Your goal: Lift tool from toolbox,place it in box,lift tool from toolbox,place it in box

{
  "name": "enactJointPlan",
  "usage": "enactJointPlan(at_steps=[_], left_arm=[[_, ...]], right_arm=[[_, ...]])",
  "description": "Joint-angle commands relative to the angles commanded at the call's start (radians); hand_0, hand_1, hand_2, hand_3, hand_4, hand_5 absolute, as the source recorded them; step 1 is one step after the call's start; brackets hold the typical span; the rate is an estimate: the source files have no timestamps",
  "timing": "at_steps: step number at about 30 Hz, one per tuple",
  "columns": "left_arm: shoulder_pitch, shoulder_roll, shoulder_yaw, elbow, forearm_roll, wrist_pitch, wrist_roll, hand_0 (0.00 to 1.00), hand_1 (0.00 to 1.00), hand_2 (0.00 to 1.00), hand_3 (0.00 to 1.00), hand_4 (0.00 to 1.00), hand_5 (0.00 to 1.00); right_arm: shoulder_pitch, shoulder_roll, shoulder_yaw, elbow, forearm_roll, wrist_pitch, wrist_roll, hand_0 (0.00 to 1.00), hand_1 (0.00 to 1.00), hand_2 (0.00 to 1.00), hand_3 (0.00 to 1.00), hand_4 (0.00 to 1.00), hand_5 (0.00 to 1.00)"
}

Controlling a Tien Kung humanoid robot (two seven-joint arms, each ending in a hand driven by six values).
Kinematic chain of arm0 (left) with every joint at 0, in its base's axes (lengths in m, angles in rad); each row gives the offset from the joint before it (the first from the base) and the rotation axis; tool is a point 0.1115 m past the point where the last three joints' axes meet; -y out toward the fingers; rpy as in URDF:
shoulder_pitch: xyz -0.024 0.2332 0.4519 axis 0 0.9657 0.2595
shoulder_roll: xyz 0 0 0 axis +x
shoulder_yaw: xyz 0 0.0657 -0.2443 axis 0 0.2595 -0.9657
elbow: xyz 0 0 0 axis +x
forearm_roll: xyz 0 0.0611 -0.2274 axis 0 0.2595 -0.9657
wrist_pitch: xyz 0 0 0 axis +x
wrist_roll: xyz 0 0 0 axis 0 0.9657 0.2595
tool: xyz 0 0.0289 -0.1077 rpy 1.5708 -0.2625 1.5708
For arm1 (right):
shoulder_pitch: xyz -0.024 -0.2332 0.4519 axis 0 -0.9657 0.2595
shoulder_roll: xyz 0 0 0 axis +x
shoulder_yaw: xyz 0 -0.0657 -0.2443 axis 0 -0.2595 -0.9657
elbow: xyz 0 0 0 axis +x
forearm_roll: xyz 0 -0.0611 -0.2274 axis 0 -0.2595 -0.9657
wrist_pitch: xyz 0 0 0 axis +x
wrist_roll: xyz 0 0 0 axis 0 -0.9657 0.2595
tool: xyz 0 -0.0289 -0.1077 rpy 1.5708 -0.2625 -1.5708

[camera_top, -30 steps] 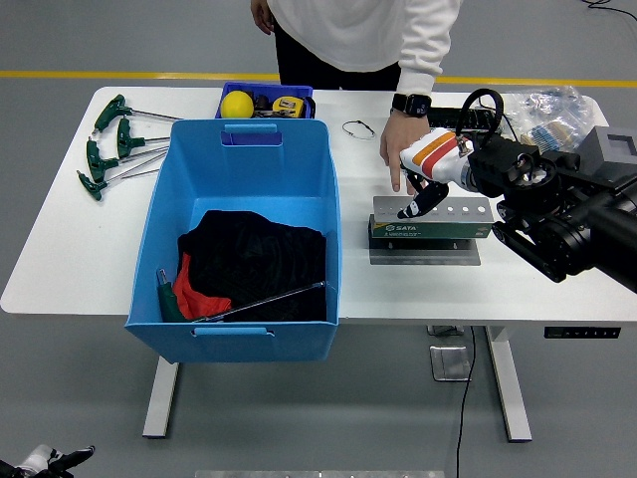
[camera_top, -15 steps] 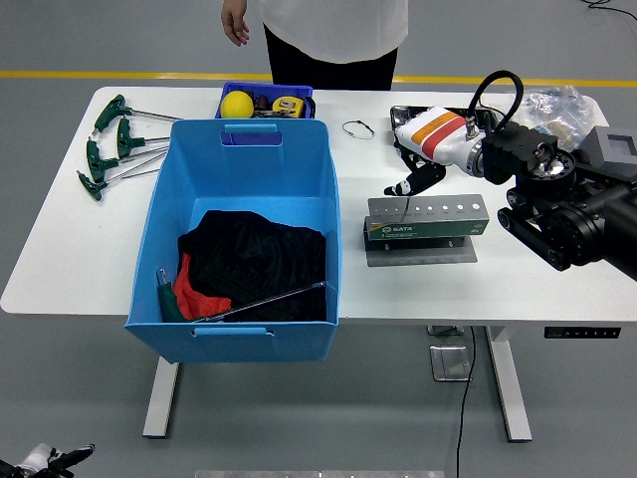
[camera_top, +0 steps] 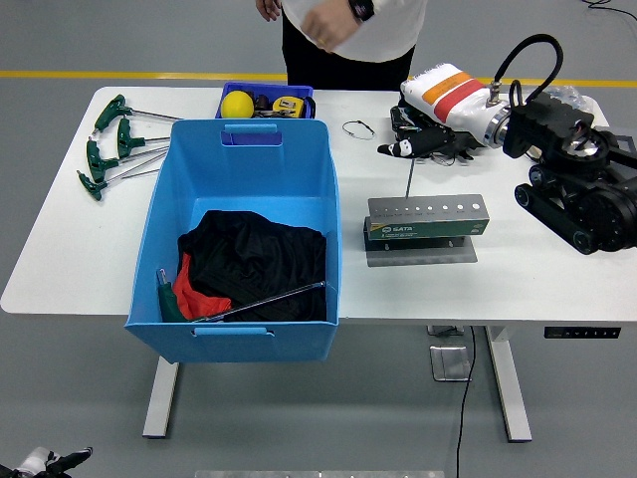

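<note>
Risen since a moment ago, the right hand (camera_top: pixel 410 147) is clenched on a thin tool (camera_top: pixel 409 176), its tip just clear of the toolbox (camera_top: pixel 426 218). At nine o'clock, the blue box (camera_top: pixel 239 239) already holds one tool; this one remains to place.
</note>
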Motion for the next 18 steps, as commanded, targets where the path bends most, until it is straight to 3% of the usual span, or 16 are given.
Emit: enactJointPlan(at_steps=[8,12,18], left_arm=[[0.001,0.000,-0.004,0.000,0.002,-0.001,0.000,0.536,0.481,0.648,0.676,0.726,0.701],[0.000,-0.002,-0.005,0.000,0.003,0.000,-0.001,0.537,0.480,0.649,0.675,0.726,0.701],[0.000,-0.003,-0.001,0.000,0.000,-0.001,-0.002,0.544,0.480,0.651,0.675,0.726,0.703]], right_arm=[[-0.048,-0.059,0.187,0.180,0.011,-0.012,0.002,0.002,0.002,0.002,0.002,0.839,0.632],[-0.078,-0.061,0.280,0.278,0.037,-0.027,-0.001,0.002,0.002,0.002,0.002,0.832,0.641],[-0.108,-0.044,0.314,0.408,0.071,-0.041,-0.008,0.002,0.002,0.002,0.002,0.826,0.654]])
